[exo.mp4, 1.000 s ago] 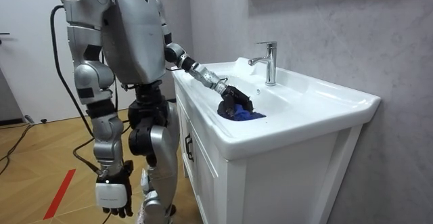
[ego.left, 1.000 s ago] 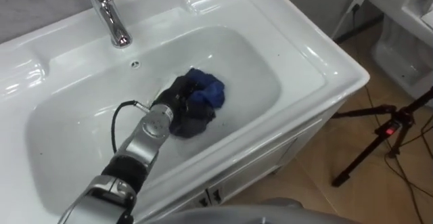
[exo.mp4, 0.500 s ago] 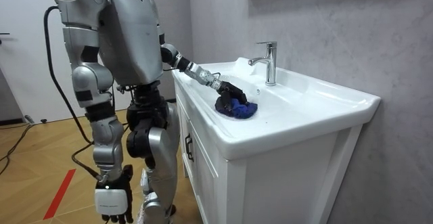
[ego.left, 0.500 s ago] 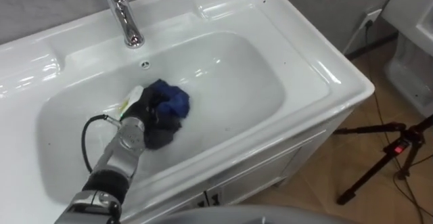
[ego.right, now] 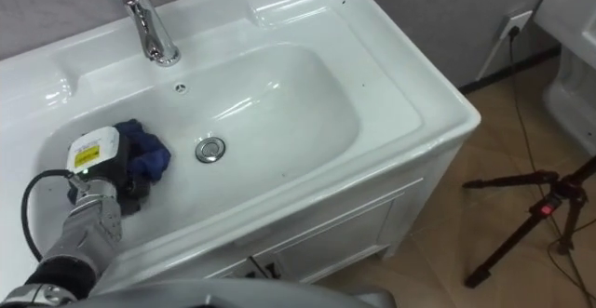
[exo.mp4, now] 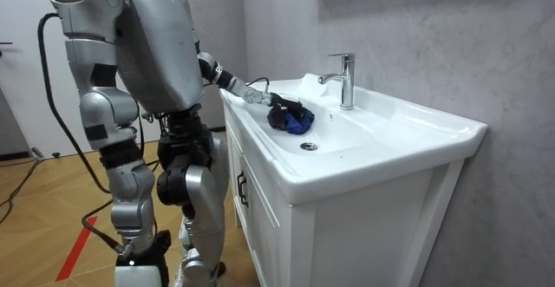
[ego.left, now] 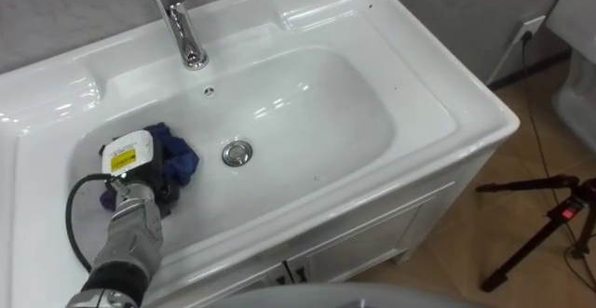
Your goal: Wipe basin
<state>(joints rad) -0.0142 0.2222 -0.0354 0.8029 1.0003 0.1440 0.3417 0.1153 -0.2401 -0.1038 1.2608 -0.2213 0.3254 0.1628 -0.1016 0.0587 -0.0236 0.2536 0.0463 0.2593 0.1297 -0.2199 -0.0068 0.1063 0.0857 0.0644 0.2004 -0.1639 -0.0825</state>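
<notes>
wipe basin: cloth at the left end of the bowl

where: the crumpled dark-blue cloth (ego.left: 179, 157) lies on the bowl floor of the white glazed ceramic basin (ego.left: 438, 103), at its left end, just left of the round chrome drain plug (ego.left: 237, 153) and apart from it. the curved chrome tap (ego.left: 182, 24) stands on the back rim, above and between the two.

hand: the left hand (ego.left: 130, 159) sits on the cloth's left side, back of the hand upward, touching it. whether it clasps the cloth or only presses on it cannot be told; the grasping side is buried in the folds. the right hand (exo.mp4: 137, 270) hangs low beside the leg at the bottom edge of the room view.

handling (judgement): cloth looks soft and light, and bunches readily. it should slide easily on the slick glaze and could slip out from under the palm on the curved wall. best taken in the thick middle of the bundle, with loose ends trailing.

contents: the bowl holds the cloth, the hand and the plug. no pooled water is evident. the rim and the white cabinet (ego.left: 354, 243) below carry nothing.
</notes>
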